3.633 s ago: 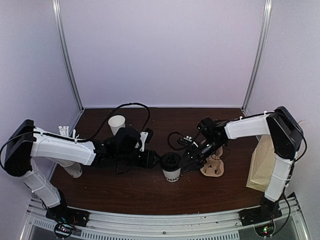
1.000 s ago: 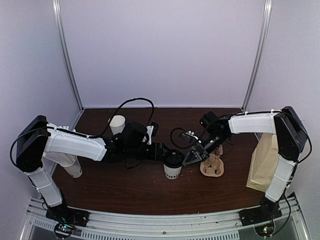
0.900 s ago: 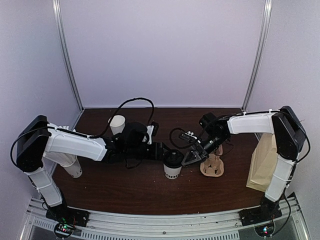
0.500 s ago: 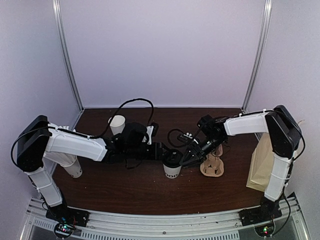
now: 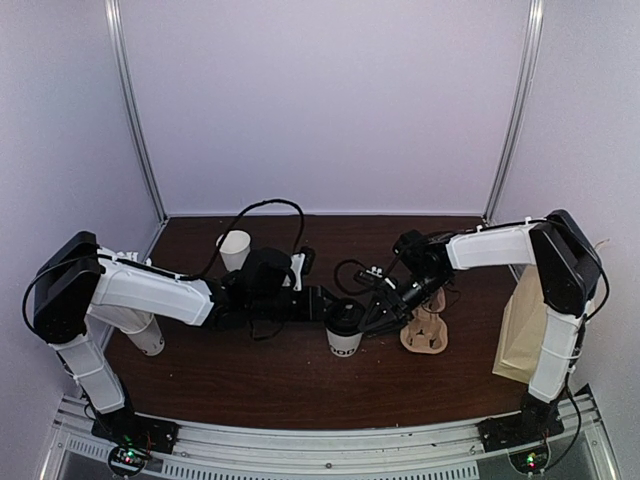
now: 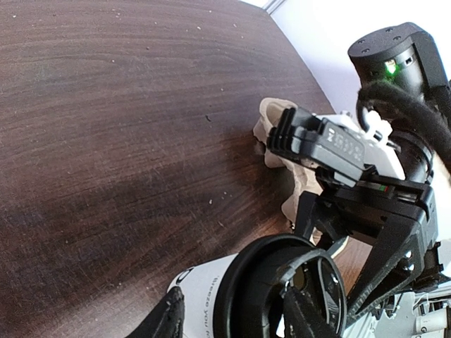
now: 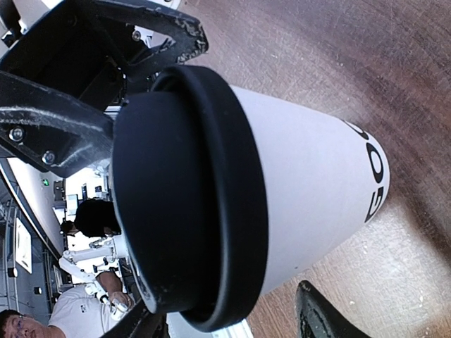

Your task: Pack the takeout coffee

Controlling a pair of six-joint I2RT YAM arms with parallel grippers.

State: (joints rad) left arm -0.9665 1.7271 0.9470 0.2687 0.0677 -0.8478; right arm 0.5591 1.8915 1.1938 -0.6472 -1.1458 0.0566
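The takeout coffee (image 5: 343, 343), a white paper cup with dark print and a black lid, stands mid-table between both grippers. My left gripper (image 5: 336, 311) reaches in from the left. In the left wrist view its fingers (image 6: 171, 317) press on the cup (image 6: 201, 296), one on the white wall and the other at the lid, so it is shut on it. From the right comes my right gripper (image 5: 366, 317). Seen from the right wrist, that gripper (image 7: 227, 322) straddles the cup (image 7: 303, 190) with bare table between one finger (image 7: 320, 317) and the wall, so it is open.
A brown pulp cup carrier (image 5: 425, 332) sits just right of the cup, under my right arm. At the right edge stands a brown paper bag (image 5: 527, 330). An open white cup (image 5: 234, 247) is at the back left, another white cup (image 5: 148, 340) below my left arm.
My left jaws are about as wide as before while my right jaws have drawn in toward the cup. The cup has barely moved.
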